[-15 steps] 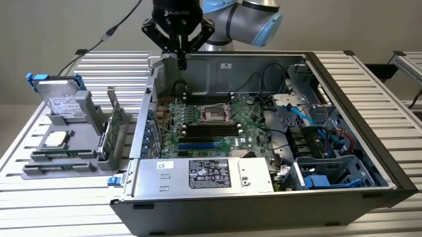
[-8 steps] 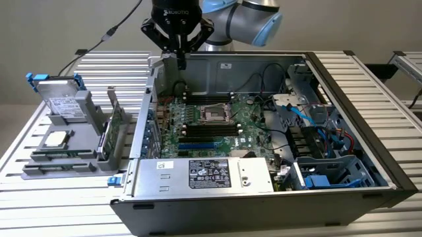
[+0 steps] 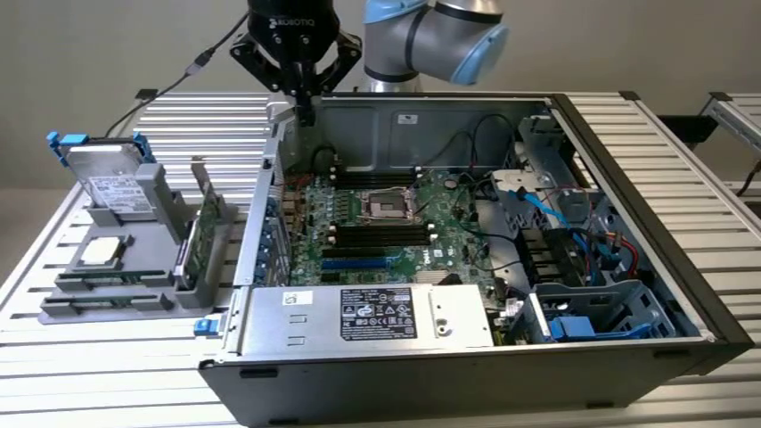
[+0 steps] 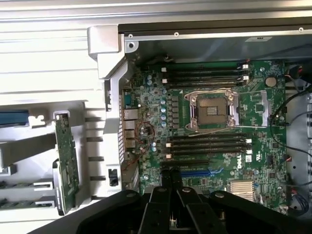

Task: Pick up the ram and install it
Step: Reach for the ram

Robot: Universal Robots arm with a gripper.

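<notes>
The ram (image 3: 113, 280) is a narrow green stick lying in a slot of the grey holder (image 3: 71, 312) at the exterior view's left; in the wrist view its end (image 4: 19, 185) shows beside the case. My gripper (image 3: 306, 105) hangs high over the open computer case's far left corner, well away from the ram. Its fingers (image 4: 165, 183) are shut together with nothing between them. On the green motherboard (image 3: 446, 227), black memory slots (image 4: 207, 144) run on both sides of the bare processor socket (image 4: 212, 111).
The holder also carries a hard drive (image 3: 113, 192), a square silver processor chip (image 3: 102, 251) and a taller green card (image 4: 66, 161) standing on edge. Inside the case (image 3: 630, 178) sit a power supply (image 3: 374, 314), blue cables and drive cages (image 3: 594, 312). The table (image 3: 95, 392) is slatted metal.
</notes>
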